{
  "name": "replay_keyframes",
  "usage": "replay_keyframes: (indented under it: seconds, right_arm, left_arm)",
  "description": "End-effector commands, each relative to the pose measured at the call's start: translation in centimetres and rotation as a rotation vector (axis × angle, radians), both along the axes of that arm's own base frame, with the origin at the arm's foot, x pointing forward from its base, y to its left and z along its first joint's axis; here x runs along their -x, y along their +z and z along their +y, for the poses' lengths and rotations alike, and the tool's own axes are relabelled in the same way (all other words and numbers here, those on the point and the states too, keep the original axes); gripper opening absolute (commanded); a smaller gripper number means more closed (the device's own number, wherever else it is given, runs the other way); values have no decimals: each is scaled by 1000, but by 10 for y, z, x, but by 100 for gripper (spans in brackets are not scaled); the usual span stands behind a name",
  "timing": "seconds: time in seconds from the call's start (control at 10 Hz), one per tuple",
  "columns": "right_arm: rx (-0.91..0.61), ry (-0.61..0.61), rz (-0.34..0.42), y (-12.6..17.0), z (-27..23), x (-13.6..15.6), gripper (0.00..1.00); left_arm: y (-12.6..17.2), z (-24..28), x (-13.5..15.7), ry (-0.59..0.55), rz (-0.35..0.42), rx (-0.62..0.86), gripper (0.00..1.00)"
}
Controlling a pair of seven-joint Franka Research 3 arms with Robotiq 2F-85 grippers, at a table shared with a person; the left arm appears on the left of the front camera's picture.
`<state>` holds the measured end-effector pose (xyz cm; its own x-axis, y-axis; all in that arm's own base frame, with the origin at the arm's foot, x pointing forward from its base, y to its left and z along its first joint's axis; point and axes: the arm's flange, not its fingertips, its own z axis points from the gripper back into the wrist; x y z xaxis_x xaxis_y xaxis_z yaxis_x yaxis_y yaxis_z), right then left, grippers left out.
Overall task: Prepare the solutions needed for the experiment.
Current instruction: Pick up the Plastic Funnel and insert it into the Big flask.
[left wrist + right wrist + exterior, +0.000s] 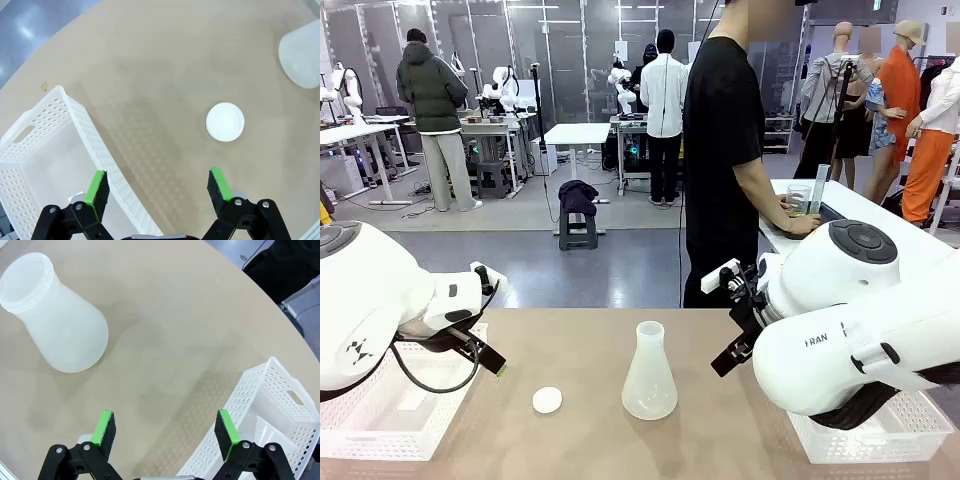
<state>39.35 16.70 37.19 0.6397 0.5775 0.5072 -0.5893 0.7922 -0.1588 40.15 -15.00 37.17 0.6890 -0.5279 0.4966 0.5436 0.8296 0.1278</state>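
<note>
Your left claw (pixel 157 182) is released, jaws spread wide at the bottom of its wrist view. 1 green pad hangs over the long wall of a white perforated basket (pixel 47 150) at lower left, the other over bare table (pixel 160 60). A small round white disc (pixel 225 121) lies flat on the table right of centre, above that second pad and apart from it.

Your right claw (pixel 165 427) is released too and empty, with a second perforated basket (pixel 270 400) at the lower right of its view. The translucent white conical flask (pixel 60 320) stands upright at upper left, well apart from both pads.

In the front view the flask sits near the middle of the table, the disc to its left, not touching. Whether the solutions lie inside it you cannot tell through the cloudy wall.

A person (pixel 720 150) in black stands beyond the far edge, a hand (pixel 804 224) resting on another table at the right.
</note>
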Motion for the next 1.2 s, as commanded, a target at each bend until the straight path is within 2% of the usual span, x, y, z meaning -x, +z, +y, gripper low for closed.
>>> replay_keyframes:
  seconds: [0.0,1.1]
  right_arm:
    - [0,0,0,0,0,0,100]
    - [0,0,0,0,0,0,100]
  left_arm:
    - [0,0,0,0,0,0,100]
    - [0,0,0,0,0,0,100]
